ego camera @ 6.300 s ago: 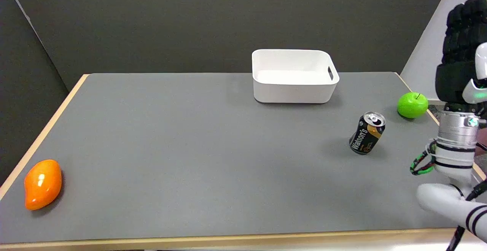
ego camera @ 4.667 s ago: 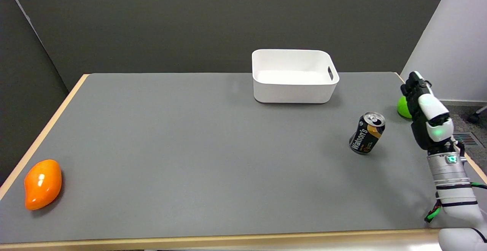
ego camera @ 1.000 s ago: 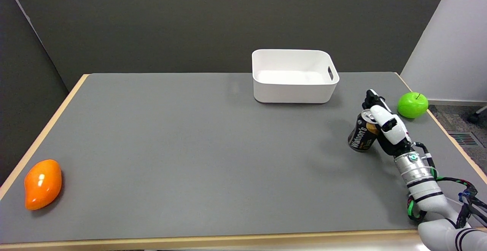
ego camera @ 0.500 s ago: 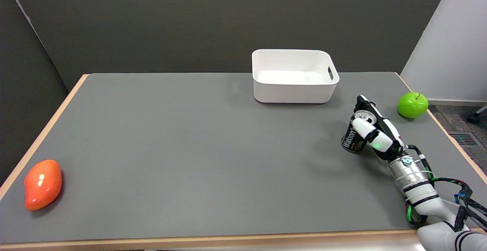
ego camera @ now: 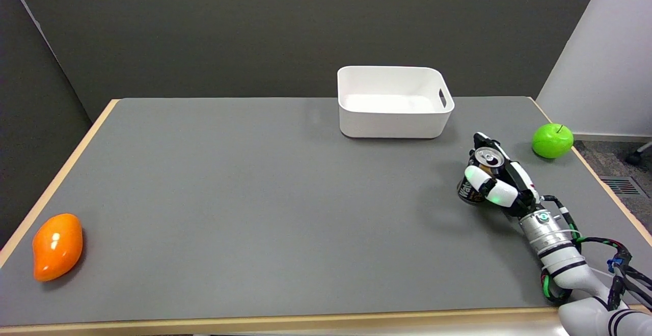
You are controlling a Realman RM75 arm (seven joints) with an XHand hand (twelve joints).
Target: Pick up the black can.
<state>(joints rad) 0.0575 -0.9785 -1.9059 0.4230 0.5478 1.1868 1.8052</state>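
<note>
The black can (ego camera: 471, 186), with white lettering and a silver top, stands at the right side of the grey table (ego camera: 254, 198), leaning a little. My right hand (ego camera: 496, 180) wraps around it from the right: the thumb crosses the can's front and the fingers (ego camera: 481, 139) curl behind its rim. Much of the can's body is hidden by the hand. I cannot tell whether the can's base touches the table.
A white bin (ego camera: 393, 102) stands at the back, up and left of the can. A green apple (ego camera: 552, 141) lies near the right edge, close behind my hand. An orange mango-shaped fruit (ego camera: 57, 246) lies at the near left.
My right hand came down from the right, reached the can and closed its thumb and fingers around it. The can has shifted slightly to the left in the grip.
</note>
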